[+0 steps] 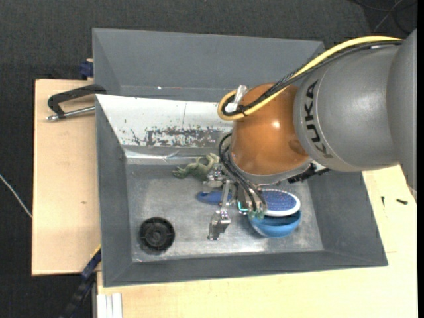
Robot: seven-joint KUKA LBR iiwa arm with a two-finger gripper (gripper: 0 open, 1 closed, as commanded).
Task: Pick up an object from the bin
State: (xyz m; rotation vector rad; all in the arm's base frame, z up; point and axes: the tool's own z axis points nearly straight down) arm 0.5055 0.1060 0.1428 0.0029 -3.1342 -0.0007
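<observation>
Blue brush's handle [207,195] lies mid-frame on the bin [179,247] floor, just upper left of the gripper [218,227]; we cannot tell how its jaws stand. Green toy [195,167] above, blue round bowl [278,220] at right, black disc [156,233] lower left.

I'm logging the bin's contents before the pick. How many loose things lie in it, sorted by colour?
Black: 1, the round black disc at the view's lower left.
Olive green: 1, the toy figure by the back wall.
Blue: 2, the brush with its handle mid-bin and the round blue bowl under its white-rimmed head.
Total: 4.
</observation>
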